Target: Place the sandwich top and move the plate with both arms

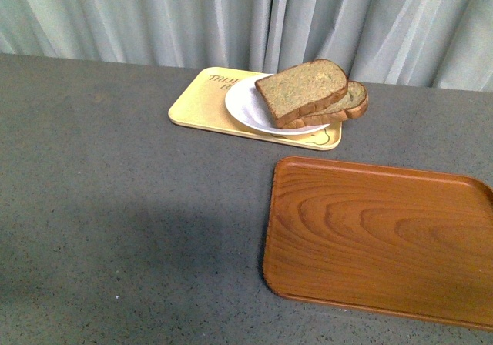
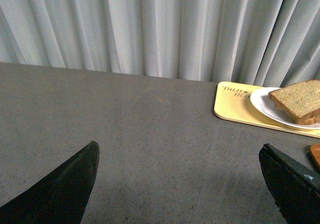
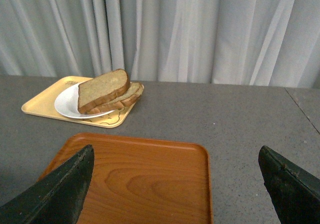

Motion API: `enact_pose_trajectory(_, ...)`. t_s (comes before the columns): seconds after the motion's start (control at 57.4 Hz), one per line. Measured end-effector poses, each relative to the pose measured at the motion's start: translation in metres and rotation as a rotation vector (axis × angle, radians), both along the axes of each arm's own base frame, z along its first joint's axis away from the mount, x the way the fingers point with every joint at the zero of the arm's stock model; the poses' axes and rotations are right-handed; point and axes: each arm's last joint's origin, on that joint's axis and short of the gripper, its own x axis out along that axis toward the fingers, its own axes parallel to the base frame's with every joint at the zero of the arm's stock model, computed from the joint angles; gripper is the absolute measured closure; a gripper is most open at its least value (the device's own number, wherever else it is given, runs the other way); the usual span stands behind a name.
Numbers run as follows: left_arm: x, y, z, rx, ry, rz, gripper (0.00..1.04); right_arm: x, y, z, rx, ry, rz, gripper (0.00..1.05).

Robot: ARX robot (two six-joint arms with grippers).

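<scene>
Plate [image 1: 245,108] needs opposite-rim grips from both grippers, jaws now spread and empty, kept level so top slice [image 1: 302,89] stays.

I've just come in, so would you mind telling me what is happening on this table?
Nothing is being handled right now. The sandwich top leans on another bread slice on the white plate, which sits on the yellow tray. The wooden tray lies empty nearer the robot. The left gripper and right gripper are open, holding nothing.
</scene>
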Motion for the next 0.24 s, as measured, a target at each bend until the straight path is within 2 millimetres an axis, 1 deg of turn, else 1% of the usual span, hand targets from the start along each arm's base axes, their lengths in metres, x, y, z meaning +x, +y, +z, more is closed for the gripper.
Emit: enact_pose_trajectory(0.244,0.0000,0.0000,0.0000,0.000,0.000,0.000,0.09,0.0000,0.0000,0.0000,0.000,0.000,0.000,0.09)
